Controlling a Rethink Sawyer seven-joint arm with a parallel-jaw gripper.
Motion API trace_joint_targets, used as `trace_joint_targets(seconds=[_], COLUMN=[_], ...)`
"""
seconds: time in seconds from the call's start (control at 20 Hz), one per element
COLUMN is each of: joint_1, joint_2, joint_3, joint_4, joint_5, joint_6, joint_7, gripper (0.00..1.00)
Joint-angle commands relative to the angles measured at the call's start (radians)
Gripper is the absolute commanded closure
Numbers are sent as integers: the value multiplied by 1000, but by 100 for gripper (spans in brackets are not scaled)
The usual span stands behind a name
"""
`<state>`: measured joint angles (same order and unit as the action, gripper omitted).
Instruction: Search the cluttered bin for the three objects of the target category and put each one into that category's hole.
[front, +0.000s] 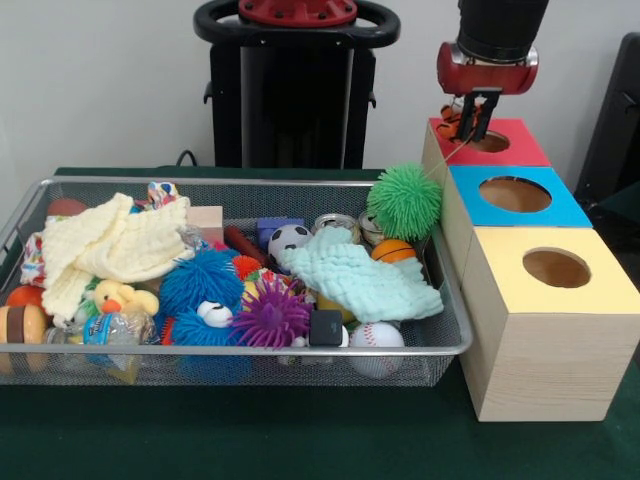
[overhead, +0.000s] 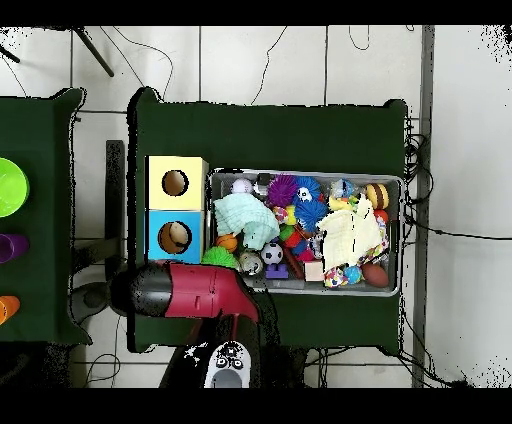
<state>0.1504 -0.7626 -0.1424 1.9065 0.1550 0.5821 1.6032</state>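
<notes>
The wire-mesh bin (front: 250, 183) stands on the green table, full of toys; it also shows in the overhead view (overhead: 305, 173). A yellow plush duck (front: 120, 297) lies near its front left. The red-faced box (front: 525, 152) is the farthest of three boxes to the right of the bin. My gripper (front: 478, 125) hangs just over the box's round hole (front: 492, 143), shut on a small orange-and-black plush with a thin cord stretched to the green spiky ball. In the overhead view my arm (overhead: 195, 292) covers the red box and the gripper.
The blue-faced box (front: 560, 205) and the yellow-faced box (front: 600, 285) stand in a row nearer the camera. A green spiky ball (front: 404, 200) rests on the bin's right rim. A cream cloth (front: 110, 245), a mint cloth (front: 360, 275), fuzzy balls and sports balls fill the bin.
</notes>
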Motion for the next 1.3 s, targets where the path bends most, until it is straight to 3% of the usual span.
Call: trace_joint_targets(seconds=[0.05, 1.3], joint_1=[4, 26], joint_2=[38, 60], joint_3=[21, 45], joint_4=[52, 73], joint_5=[66, 103], joint_6=[-74, -102], joint_7=[288, 355], gripper=[100, 100])
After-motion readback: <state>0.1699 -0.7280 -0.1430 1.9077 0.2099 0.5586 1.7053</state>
